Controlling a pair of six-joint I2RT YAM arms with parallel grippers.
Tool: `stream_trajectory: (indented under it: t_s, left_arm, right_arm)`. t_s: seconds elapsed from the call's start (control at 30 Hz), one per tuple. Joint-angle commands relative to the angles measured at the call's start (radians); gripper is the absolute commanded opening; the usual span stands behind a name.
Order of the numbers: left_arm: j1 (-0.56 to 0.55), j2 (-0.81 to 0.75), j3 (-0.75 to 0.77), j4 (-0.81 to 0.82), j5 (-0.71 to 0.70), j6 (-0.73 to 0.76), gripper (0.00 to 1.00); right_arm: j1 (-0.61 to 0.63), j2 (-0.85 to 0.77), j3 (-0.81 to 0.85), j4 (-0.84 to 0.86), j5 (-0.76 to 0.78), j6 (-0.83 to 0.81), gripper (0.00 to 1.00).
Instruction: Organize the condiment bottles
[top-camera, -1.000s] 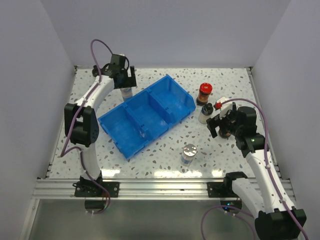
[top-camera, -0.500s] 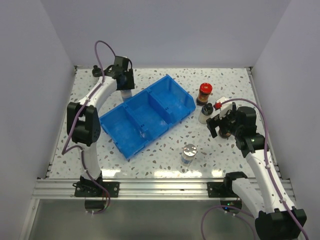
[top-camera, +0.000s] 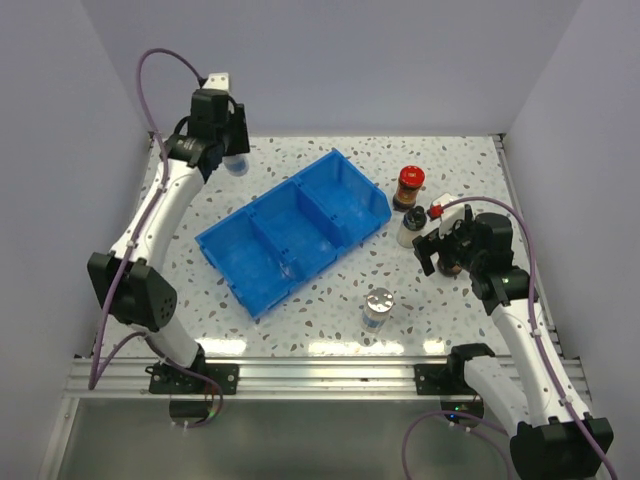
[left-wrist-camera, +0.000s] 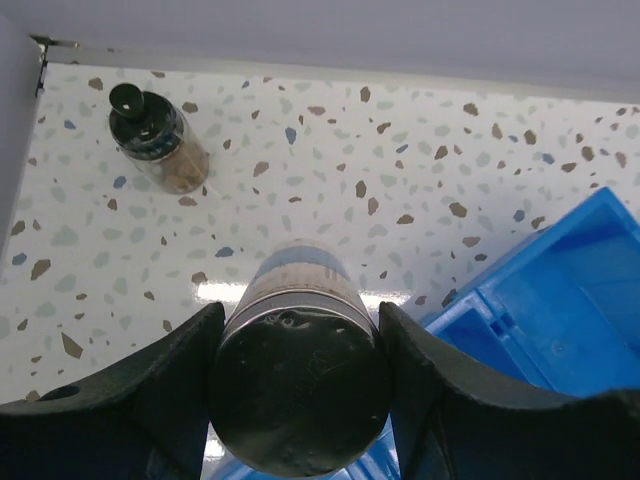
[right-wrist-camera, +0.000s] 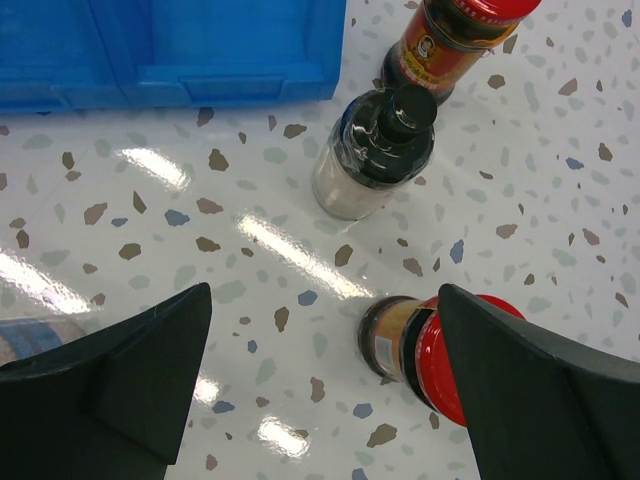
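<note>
Overhead camera surveys the table; wrist cameras look down close (all share the blue bin).

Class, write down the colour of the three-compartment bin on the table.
The bin is blue. The top external view shows it best.

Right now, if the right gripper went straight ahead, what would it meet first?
Probably the bare speckled tabletop; the right gripper is open, and the red-capped brown bottle beside one finger could be clipped. Depth is unclear.
</note>
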Motion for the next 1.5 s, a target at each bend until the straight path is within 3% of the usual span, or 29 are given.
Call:
stream_trajectory:
  t_s: [0.0, 0.23, 0.57, 0.77, 1.47]
  left_arm:
    - [-0.007, -0.104, 0.019, 0.059, 0.056, 0.037, 0.00]
    - [-0.067, -0.141, -0.001, 0.030, 0.230, 0.002, 0.00]
    - [-0.157, -0.103, -0.001, -0.010, 0.313, -0.015, 0.00]
    - [-0.202, -0.087, -0.028, -0.041, 0.290, 0.006, 0.00]
    - [-0.216, 0.055, -0.212, 0.130, 0.153, 0.070, 0.00]
  right_arm:
    - [0.004, -0.001, 0.030, 0.003, 0.003, -0.012, 0.98]
    - [0.003, 0.008, 0.028, 0.006, 0.006, -0.014, 0.99]
    - [0.004, 0.016, 0.027, 0.004, 0.012, -0.017, 0.99]
    - [0.003, 0.021, 0.028, 0.004, 0.012, -0.018, 0.99]
    - [0.003, 0.022, 0.028, 0.001, 0.012, -0.024, 0.99]
